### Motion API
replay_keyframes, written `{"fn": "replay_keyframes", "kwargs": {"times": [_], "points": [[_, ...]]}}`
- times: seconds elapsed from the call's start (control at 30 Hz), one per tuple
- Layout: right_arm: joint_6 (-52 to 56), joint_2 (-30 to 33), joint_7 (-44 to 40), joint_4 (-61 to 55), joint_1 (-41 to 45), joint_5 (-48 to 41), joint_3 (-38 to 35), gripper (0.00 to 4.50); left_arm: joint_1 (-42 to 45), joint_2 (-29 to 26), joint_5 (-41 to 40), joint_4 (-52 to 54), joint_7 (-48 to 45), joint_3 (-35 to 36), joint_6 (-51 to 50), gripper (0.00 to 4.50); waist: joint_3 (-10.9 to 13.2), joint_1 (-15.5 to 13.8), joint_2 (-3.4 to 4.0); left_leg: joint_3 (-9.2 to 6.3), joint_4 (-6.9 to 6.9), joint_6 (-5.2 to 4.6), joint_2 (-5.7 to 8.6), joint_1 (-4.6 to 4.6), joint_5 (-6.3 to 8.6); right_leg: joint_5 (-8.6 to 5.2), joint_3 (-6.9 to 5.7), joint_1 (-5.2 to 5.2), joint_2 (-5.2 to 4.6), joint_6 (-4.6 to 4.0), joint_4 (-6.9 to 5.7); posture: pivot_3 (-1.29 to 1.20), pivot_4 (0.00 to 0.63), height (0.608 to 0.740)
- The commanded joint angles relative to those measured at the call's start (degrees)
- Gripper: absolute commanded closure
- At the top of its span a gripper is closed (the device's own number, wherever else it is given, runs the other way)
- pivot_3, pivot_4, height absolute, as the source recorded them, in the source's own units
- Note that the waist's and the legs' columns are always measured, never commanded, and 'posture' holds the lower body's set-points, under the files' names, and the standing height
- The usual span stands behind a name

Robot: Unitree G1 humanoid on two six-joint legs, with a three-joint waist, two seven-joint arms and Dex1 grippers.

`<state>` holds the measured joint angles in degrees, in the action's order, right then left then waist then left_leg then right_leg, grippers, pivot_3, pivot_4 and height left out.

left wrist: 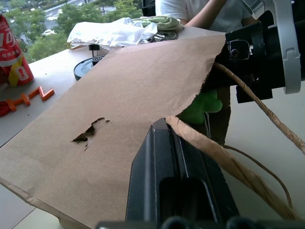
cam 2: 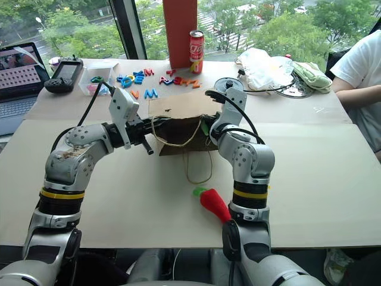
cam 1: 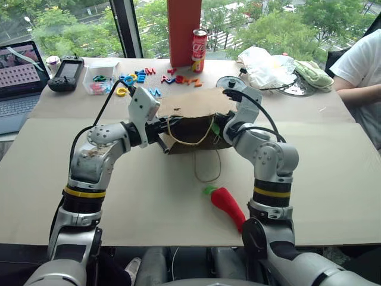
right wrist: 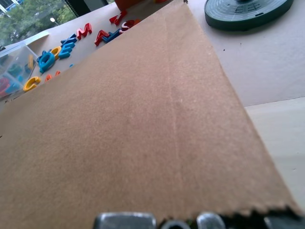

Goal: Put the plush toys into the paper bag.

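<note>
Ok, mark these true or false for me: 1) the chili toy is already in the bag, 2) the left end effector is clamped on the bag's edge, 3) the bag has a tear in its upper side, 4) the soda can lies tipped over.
1) False: the red chili toy lies on the table, in front of the paper bag.
2) True: the left end effector is shut on the bag's rim by its handle.
3) True: a small ragged tear shows in the brown paper.
4) False: the soda can stands upright by the red box.
</note>
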<state>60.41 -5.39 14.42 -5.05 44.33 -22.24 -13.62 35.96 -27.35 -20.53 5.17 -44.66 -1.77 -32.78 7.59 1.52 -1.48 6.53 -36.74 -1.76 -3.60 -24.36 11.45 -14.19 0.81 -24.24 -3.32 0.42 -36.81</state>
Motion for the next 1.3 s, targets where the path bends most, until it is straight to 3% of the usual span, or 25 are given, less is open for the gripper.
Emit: {"fn": "replay_keyframes", "kwargs": {"times": [0.03,0.2,0.53,0.73,0.97,1.3], "points": [[-1.20,-5.04,0.66,-1.47,1.42,-1.49,0.70,2.16,1.04,-0.43,-1.11,2.38,-0.40,0.58,-0.16,4.50,0.00,0.15,0.00,0.00,0.00,0.01,0.00,0.00,-0.01,0.00,0.00,0.00,0.00,0.00,0.01,0.00,0.150,0.739],[-0.59,-5.14,0.51,-1.62,1.60,-3.27,1.52,0.47,1.16,-0.59,-0.92,2.10,-0.45,0.63,-0.20,4.50,0.00,0.29,0.00,0.00,0.00,0.03,0.01,0.01,-0.02,0.00,0.01,0.01,-0.02,0.00,0.02,0.00,0.150,0.739],[0.68,-3.60,-0.42,-3.10,1.76,-6.01,3.02,0.47,1.47,-0.71,-0.39,1.38,-0.27,0.69,0.14,4.50,0.00,0.59,0.01,-0.01,0.00,0.03,0.01,0.00,-0.02,0.00,0.00,0.01,-0.02,0.00,0.02,0.00,0.150,0.739],[6.65,-0.58,-3.09,-9.07,-1.13,-7.88,5.20,0.47,1.26,-0.55,0.20,0.02,-0.30,0.52,1.20,4.50,0.01,0.67,0.01,-0.02,0.00,0.02,0.00,0.00,-0.02,0.00,0.00,0.01,-0.02,0.00,0.02,0.00,0.150,0.739],[25.93,16.58,-15.23,-28.00,-9.06,-17.65,5.22,0.47,3.63,-0.13,1.45,-6.20,-2.12,-1.00,3.06,4.50,0.01,-0.46,0.01,-0.01,-0.02,0.01,0.03,-0.06,-0.01,-0.01,0.03,0.05,-0.11,0.03,0.09,0.00,0.150,0.739],[32.09,43.95,-33.55,-38.90,-19.05,-28.30,3.57,0.47,4.75,-0.53,2.40,-9.88,-3.33,-0.87,4.73,4.50,0.02,-0.70,0.02,-0.04,0.00,-0.08,0.05,-0.02,0.04,-0.03,0.05,0.10,-0.02,0.02,0.58,0.00,0.150,0.739]]}}
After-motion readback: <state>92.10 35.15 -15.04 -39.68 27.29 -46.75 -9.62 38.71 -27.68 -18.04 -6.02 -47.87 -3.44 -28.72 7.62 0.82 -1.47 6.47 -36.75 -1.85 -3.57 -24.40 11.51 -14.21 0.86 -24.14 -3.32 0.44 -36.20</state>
